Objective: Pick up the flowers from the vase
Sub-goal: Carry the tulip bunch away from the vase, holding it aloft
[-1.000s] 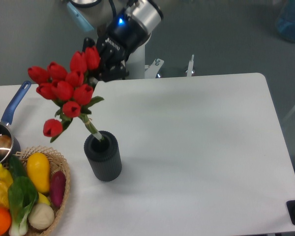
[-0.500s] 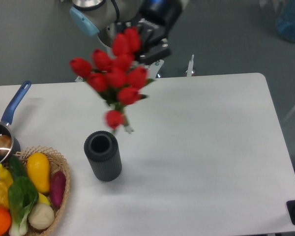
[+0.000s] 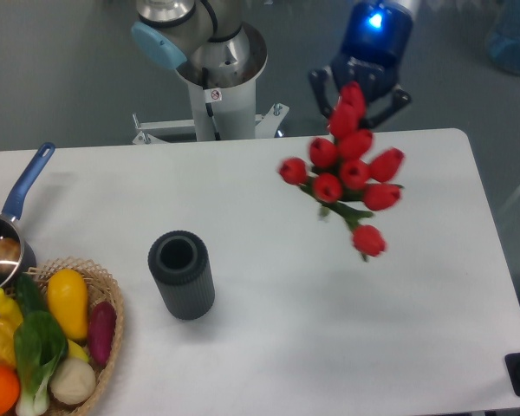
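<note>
While the vase point(image 3: 182, 275) stands upright on the white table point(image 3: 269, 347) with its round mouth bare, the flowers point(image 3: 347, 173) hang in the air well to its right, over the right half of the table. The gripper point(image 3: 360, 94) is above them at the far edge, its dark fingers point(image 3: 322, 85) clamped on the bunch from both sides near the topmost bud, and a blue light glows on its body. Red buds fan out below with green leaves among them; they look slightly blurred. At the left edge sit a blue-handled saucepan point(image 3: 4, 234) and a wicker basket point(image 3: 102, 286) of vegetables point(image 3: 43, 338), near the vase.
</note>
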`<state>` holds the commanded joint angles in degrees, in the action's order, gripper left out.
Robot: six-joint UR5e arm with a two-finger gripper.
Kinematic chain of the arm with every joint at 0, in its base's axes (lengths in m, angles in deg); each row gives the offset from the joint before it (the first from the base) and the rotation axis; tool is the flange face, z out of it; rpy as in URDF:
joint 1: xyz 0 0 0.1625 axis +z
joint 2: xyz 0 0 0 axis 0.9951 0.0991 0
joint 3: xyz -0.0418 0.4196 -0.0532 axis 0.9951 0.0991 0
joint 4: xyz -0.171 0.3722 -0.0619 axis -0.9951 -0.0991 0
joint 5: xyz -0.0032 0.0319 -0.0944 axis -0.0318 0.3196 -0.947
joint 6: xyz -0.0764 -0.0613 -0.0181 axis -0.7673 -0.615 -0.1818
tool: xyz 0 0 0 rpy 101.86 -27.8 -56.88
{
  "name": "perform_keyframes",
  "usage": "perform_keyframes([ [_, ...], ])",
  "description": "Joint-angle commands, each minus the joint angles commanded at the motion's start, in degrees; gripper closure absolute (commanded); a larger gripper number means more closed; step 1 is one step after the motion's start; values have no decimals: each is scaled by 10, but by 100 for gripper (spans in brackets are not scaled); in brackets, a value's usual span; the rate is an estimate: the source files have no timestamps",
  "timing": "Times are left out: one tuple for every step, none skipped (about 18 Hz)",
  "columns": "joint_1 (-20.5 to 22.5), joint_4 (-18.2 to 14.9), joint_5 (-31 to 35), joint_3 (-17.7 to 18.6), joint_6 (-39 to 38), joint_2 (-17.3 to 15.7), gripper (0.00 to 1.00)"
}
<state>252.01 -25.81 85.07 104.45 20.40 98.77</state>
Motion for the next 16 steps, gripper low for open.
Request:
perform_keyframes([
  [-1, 0, 25, -1, 0, 5, 100],
  [-3, 0, 53, -3, 3, 14, 100],
  [-5, 0, 90, -8, 11, 26, 100],
  [-13, 0, 124, -17, 14, 42, 100],
  [-27, 0, 147, -24, 15, 57, 100],
  [-37, 0, 164, -30, 16, 69, 100],
  [-41, 0, 182, -33, 17, 78, 100],
  [-46, 0, 202, -37, 18, 86, 100],
  [-56, 0, 222, -37, 25, 92, 100],
  [-66, -1, 242, -38, 37, 95, 100],
  [-70, -6, 265, -40, 43, 97, 100],
  [-76, -17, 288, -43, 48, 103, 100],
  [-81, -32, 308, -54, 61, 107, 100],
  [-85, -54, 325, -70, 75, 113, 100],
  [-90, -82, 339, -83, 86, 118, 100],
  [-90, -104, 350, -100, 92, 123, 100],
])
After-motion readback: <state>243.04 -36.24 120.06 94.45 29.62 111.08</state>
